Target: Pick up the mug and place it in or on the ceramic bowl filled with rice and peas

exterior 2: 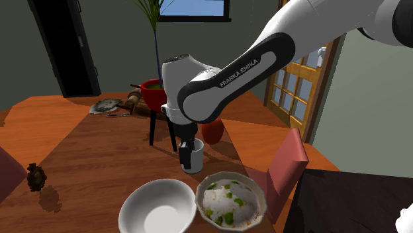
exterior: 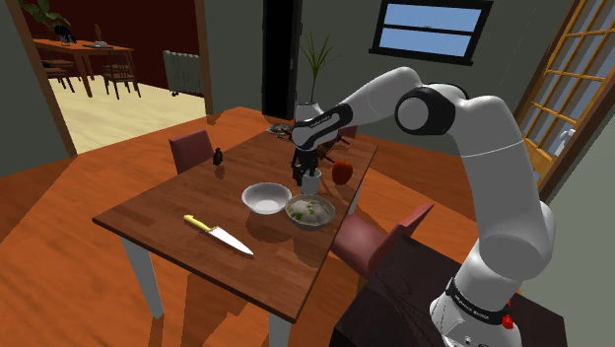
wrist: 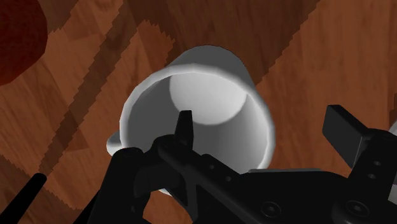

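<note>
On the brown wooden table, the white mug stands upright near the edge that is closer to the robot's stand. It is close to the bowl of rice and peas but is apart from it, on the side farther from the camera in the second exterior view. An empty white bowl sits just beside the rice bowl, on the second exterior view's left.

The black gripper points down into the top of the mug. Its fingers are spread apart: in the wrist view one finger is inside the mug and the other finger is outside, so the mug's wall is between them. The outer finger does not touch the wall, and nothing is pinched. The mug's handle shows on the side away from the outer finger.

Behind the mug lies a red round thing. A knife with a yellow handle lies on the table, well apart from the bowls.
</note>
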Robot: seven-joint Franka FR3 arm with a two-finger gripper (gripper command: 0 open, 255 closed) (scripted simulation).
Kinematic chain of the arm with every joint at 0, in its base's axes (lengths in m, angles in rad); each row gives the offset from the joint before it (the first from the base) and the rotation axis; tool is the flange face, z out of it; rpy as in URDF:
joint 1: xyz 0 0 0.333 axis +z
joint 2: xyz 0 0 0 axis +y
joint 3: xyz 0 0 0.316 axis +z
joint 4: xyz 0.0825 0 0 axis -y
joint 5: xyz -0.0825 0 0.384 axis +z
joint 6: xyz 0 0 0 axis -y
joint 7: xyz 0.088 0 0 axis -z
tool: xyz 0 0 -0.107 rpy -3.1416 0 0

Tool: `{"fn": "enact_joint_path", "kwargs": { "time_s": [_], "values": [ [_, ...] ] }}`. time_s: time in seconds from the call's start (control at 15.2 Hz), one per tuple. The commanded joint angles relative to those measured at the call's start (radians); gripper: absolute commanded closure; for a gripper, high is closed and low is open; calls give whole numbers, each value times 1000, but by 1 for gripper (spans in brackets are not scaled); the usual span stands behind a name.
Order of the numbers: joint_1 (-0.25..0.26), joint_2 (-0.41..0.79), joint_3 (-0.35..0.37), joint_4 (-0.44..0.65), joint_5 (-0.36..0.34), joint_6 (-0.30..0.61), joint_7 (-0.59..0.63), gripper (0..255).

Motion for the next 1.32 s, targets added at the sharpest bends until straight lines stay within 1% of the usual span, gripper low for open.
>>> {"fn": "enact_joint_path", "kwargs": {
  "time_s": [0.0, 0.07, 0.13, 0.73, 1.25],
  "values": [
    [0, 0, 0, 0, 0, 0, 0, 0],
    [0, 0, 0, 0, 0, 0, 0, 0],
    [0, 0, 0, 0, 0, 0, 0, 255],
    [0, 0, 0, 0, 0, 0, 0, 255],
    [1, -57, -1, 20, 0, -77, -4, 255]
  ]
}}
